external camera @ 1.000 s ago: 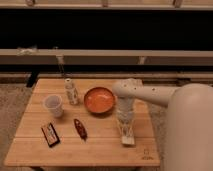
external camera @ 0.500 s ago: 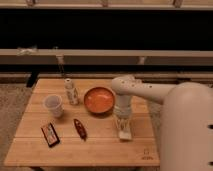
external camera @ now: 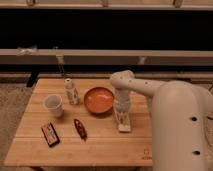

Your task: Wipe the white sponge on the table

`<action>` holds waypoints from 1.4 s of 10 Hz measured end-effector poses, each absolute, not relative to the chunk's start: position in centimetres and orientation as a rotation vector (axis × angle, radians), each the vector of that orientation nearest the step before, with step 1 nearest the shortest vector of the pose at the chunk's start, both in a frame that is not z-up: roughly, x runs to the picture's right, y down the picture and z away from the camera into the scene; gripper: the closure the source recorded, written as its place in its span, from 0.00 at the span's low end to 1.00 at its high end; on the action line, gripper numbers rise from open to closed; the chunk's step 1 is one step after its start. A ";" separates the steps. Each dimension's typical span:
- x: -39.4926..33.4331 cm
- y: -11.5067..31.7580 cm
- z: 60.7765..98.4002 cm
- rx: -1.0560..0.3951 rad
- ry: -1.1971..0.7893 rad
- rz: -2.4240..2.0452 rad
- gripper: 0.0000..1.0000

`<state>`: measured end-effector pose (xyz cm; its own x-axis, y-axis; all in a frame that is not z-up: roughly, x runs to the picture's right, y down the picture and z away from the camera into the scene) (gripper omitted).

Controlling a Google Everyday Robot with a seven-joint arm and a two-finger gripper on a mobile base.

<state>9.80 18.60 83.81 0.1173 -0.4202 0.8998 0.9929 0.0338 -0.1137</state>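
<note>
Gripper [external camera: 122, 120] clamped on white sponge [external camera: 124, 128], btw tips, touching table [external camera: 100, 146].

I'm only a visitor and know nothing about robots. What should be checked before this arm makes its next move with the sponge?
1. Gripper shut on the small white rectangular sponge: ok.
2. Sponge down on the light-brown wooden plank table: looks ok.
3. Sponge pressed flat: cannot tell.
4. Room on the side of the round orange bowl: not ok, the bowl sits close beside the gripper.
5. Translucent plastic cup and small white labelled bottle well apart from the sponge: ok.
</note>
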 end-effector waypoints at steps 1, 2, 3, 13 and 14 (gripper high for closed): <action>9.8 18.4 84.2 -0.931 -0.799 -1.287 1.00; 10.0 18.0 84.6 -0.925 -0.792 -1.278 1.00; 10.4 17.2 85.5 -0.915 -0.780 -1.266 1.00; 19.5 16.2 85.3 -0.931 -0.685 -1.089 1.00; 19.8 16.9 84.1 -0.933 -0.691 -1.080 1.00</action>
<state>19.81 16.86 84.14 0.3362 -0.4208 0.8426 0.9414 0.1776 -0.2868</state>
